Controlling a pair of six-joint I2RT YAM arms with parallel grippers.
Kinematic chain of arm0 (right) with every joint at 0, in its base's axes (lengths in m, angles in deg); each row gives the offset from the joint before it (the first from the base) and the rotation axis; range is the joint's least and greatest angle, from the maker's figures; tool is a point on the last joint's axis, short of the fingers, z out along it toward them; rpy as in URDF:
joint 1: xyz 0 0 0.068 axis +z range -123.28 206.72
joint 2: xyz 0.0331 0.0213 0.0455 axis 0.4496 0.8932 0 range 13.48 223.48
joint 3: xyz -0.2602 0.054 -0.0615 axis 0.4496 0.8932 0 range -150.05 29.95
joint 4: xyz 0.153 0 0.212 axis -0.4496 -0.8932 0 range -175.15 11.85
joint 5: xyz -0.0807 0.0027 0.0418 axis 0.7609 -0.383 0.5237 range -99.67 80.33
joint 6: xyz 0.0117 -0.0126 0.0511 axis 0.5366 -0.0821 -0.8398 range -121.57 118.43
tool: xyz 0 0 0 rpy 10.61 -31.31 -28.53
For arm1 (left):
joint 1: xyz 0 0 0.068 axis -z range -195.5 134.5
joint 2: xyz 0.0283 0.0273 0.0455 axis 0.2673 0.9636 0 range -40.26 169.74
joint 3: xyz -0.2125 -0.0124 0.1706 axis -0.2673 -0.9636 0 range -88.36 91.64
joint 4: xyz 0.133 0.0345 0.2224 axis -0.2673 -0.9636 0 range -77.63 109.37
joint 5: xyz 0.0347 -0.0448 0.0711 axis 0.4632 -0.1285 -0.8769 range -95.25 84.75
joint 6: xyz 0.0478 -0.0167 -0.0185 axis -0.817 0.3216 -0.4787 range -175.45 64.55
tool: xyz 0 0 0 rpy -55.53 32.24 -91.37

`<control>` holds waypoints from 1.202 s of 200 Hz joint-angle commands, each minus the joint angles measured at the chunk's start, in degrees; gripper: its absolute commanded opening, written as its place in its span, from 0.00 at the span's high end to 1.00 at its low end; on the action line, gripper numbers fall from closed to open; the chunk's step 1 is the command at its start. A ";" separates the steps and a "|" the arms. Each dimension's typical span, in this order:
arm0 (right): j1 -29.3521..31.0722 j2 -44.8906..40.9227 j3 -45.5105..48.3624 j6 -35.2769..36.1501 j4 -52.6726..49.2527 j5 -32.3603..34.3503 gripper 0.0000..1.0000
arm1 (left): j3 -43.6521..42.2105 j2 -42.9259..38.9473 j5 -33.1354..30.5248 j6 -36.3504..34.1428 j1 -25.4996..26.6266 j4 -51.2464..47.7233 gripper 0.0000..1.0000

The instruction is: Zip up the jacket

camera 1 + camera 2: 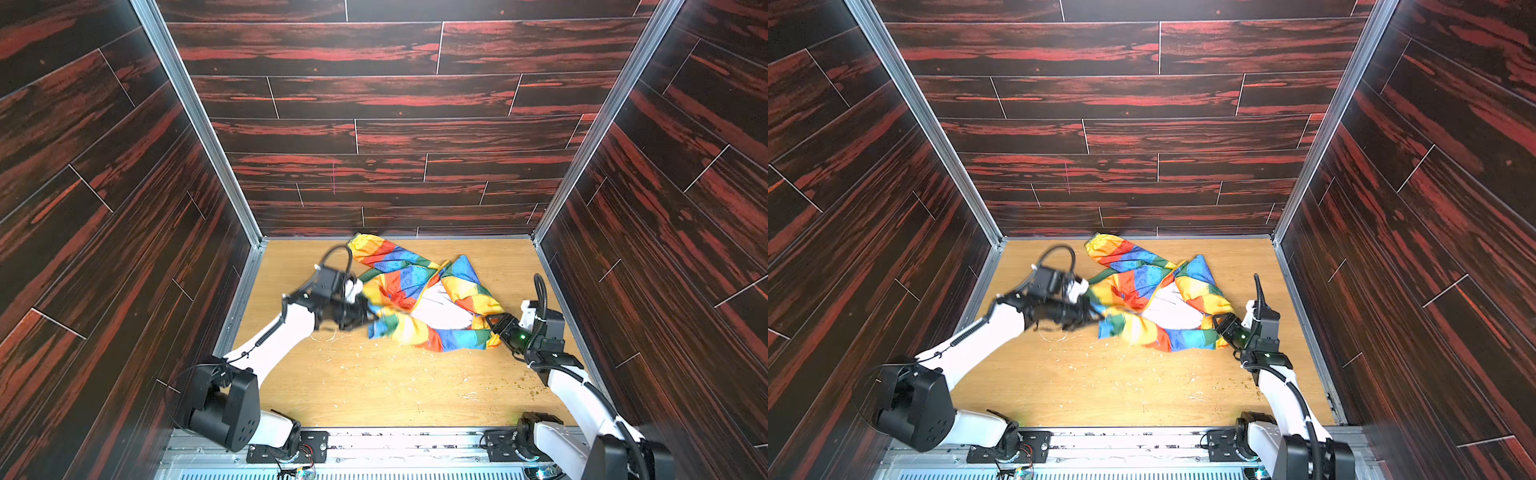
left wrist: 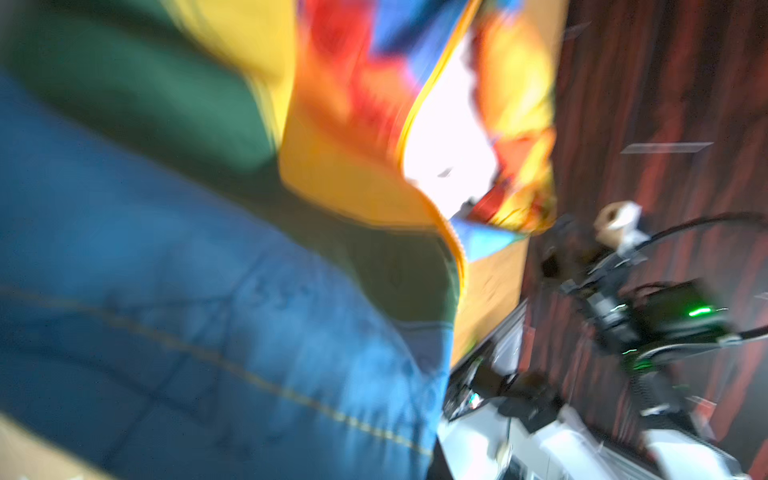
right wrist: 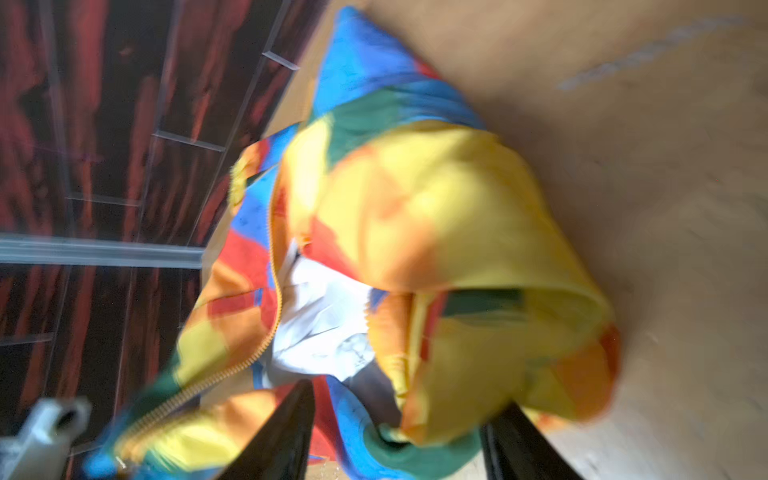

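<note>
1. The jacket point(image 1: 415, 291) is lying crumpled on the far half of the wooden table point(image 1: 374, 386). Its front is open and its white lining point(image 1: 440, 309) is facing up.
2. The left gripper point(image 1: 365, 316) is meeting the hem's left end, with its jaws closed on the cloth. The right gripper point(image 1: 496, 323) is sitting at the hem's right end with its fingers point(image 3: 286, 428) standing either side of bunched cloth. They are not pinching it.
3. The fabric is looking thin, glossy and limp, so it is probably light, slippery and quick to bunch. The hem corners beside the yellow zipper point(image 3: 275, 266) are looking like the soundest holds.
4. The hem is running left to right along the near side. The zipper line is heading from near to far, and one sleeve point(image 1: 374, 249) is trailing far left.
</note>
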 commanded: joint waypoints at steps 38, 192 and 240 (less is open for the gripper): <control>1.62 -2.81 -9.09 2.20 -8.87 10.33 0.35 | -11.82 -5.17 -6.69 2.74 0.15 3.22 1.00; 21.79 54.82 -47.87 20.07 -18.35 29.75 0.27 | -13.45 -7.25 -8.38 3.61 0.06 4.30 1.00; 17.14 55.77 -46.47 16.39 -14.45 31.23 0.78 | -12.77 -8.43 -9.37 2.65 -0.16 2.09 1.00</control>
